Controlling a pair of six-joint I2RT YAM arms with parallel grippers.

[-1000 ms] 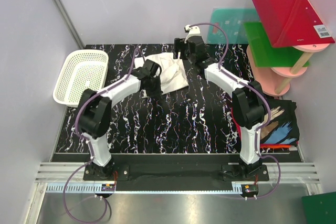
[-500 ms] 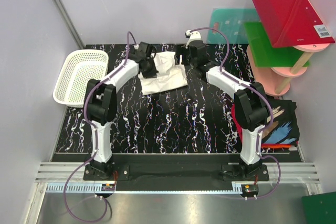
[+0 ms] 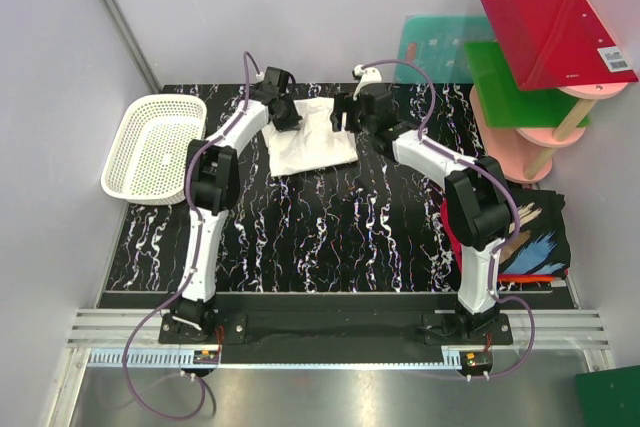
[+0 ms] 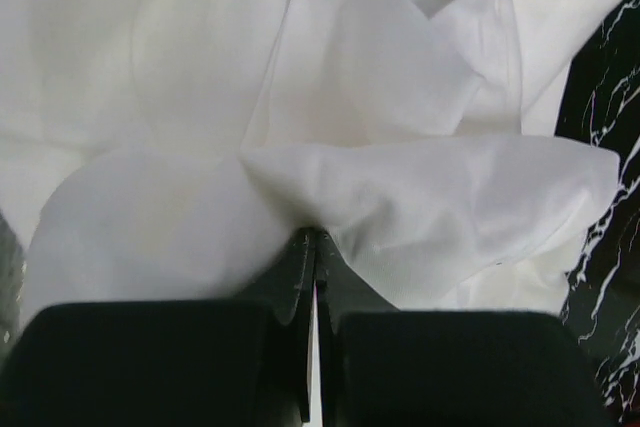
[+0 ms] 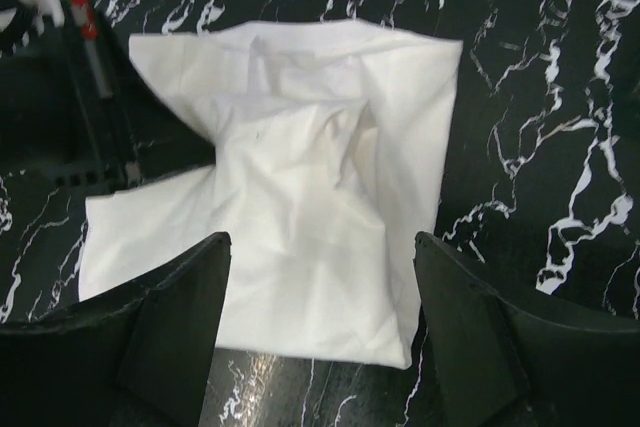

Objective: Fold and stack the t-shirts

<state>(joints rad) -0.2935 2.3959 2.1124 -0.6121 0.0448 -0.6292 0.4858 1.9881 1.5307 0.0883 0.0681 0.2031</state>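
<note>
A white t-shirt [image 3: 312, 143] lies crumpled and partly folded on the black marbled table [image 3: 330, 237] near its far edge. My left gripper [image 3: 284, 110] is at the shirt's far left corner. In the left wrist view the gripper [image 4: 312, 239] is shut on a fold of the white cloth [image 4: 300, 97]. My right gripper [image 3: 346, 113] hovers open over the shirt's right side. In the right wrist view the gripper [image 5: 320, 247] has the white shirt [image 5: 300, 197] below its spread fingers. A black t-shirt with a colourful print [image 3: 532, 235] lies at the table's right edge on a red-orange one [image 3: 447, 229].
A white mesh basket [image 3: 155, 147] sits at the table's left edge. A pink stand with red and green boards [image 3: 545, 47] rises at the back right, with a teal board [image 3: 432, 47] against the wall. Grey walls close in the left and far sides.
My left gripper has moved toward the far side of the table, pulling the white shirt's edge with it. The right gripper has stayed almost in place, open.
</note>
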